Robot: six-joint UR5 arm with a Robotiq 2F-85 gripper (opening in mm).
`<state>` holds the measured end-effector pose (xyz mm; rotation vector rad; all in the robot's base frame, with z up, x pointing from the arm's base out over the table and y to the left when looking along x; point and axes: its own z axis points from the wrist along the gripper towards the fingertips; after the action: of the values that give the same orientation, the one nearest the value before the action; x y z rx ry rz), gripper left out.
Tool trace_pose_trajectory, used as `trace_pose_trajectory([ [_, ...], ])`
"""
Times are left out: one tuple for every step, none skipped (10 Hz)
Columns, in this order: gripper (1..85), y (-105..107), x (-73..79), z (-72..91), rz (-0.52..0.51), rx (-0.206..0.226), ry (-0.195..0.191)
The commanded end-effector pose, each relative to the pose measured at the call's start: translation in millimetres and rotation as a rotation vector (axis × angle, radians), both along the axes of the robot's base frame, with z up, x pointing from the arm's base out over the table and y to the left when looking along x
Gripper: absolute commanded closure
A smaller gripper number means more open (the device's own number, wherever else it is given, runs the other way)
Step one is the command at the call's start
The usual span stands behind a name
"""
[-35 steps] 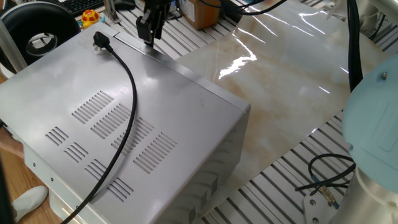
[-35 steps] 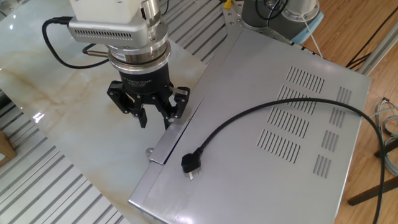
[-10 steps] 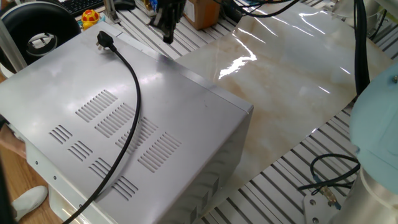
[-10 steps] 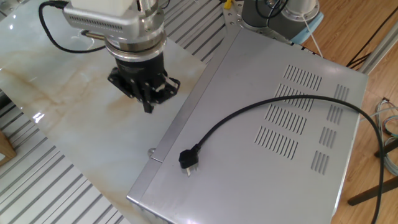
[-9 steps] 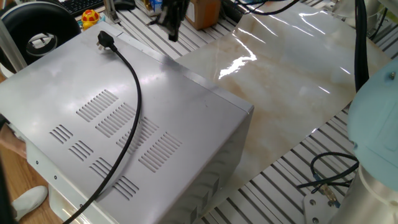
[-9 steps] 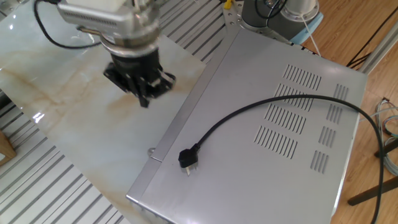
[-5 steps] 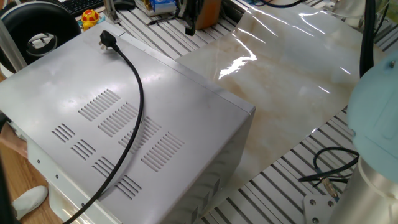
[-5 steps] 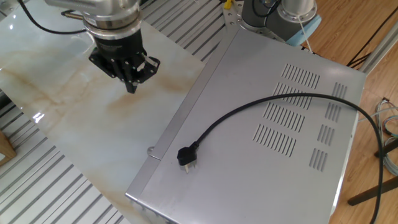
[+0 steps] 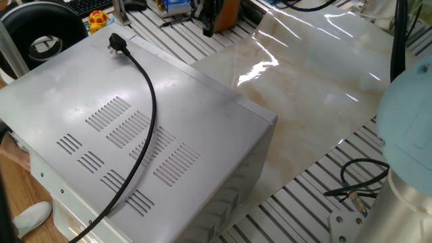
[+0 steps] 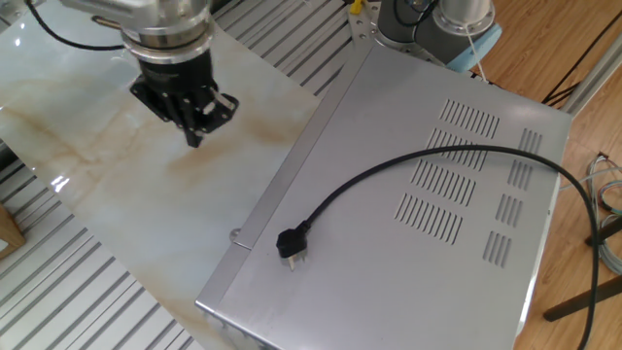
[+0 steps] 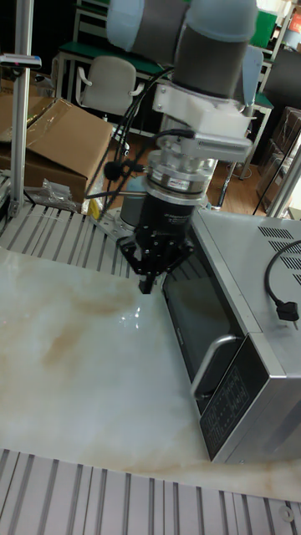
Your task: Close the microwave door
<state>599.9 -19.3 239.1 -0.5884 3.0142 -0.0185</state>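
The microwave [image 9: 202, 128] is a big silver-grey box with vent slots, its black cord and plug [image 10: 290, 243] lying on top. In the tall fixed view the microwave door [image 11: 194, 311] with dark glass and a grey handle [image 11: 211, 365] lies flush with the front, beside the control panel [image 11: 232, 410]. From above only the door's thin rim [image 10: 288, 175] shows. My gripper [image 10: 194, 134] hangs over the marble sheet, a short way off the door's face, fingers together and holding nothing. It also shows as gripper [image 11: 146, 286] and gripper [image 9: 206, 30].
A glossy marble sheet [image 10: 117, 194] covers the slatted table [image 9: 317, 196] in front of the microwave. A cardboard box [image 11: 58, 142] and chair stand behind. The robot base [image 9: 405, 135] and loose cables [image 9: 354, 185] sit at the right; a black round object [image 9: 40, 30] is at the far left.
The door panel that stuck out from the front edge 3.5 s ago now lies flush. My gripper has drawn back from the door over the marble, with its fingers brought together.
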Motion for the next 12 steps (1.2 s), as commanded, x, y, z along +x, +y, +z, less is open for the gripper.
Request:
trace_pose_trajectory([
  [84.3,-48,-4.0,-7.9,0.044,-0.003,0.005],
  [84.3,-47,-4.7,-8.8,0.031,0.005,0.003],
  [84.3,-45,-5.0,-8.8,-0.01,0.015,0.004],
  [84.3,-52,-3.7,-8.8,-0.063,-0.009,-0.001],
  [84.3,-57,-3.2,-8.6,-0.118,-0.025,-0.004],
  [84.3,-42,-8.1,-5.1,-0.161,-0.013,0.0],
  [84.3,-41,-10.2,-4.9,-0.171,-0.014,0.001],
  [84.3,-50,-7.8,-6.5,-0.165,-0.016,0.004],
  [84.3,-66,-3.5,-9.4,-0.148,-0.014,0.011],
  [84.3,-79,-3.0,-12.8,-0.126,-0.004,0.012],
  [84.3,-93,-5.0,-17.1,-0.109,-0.004,0.006],
  [84.3,-94,-4.6,-18.1,-0.112,0.005,-0.001],
])
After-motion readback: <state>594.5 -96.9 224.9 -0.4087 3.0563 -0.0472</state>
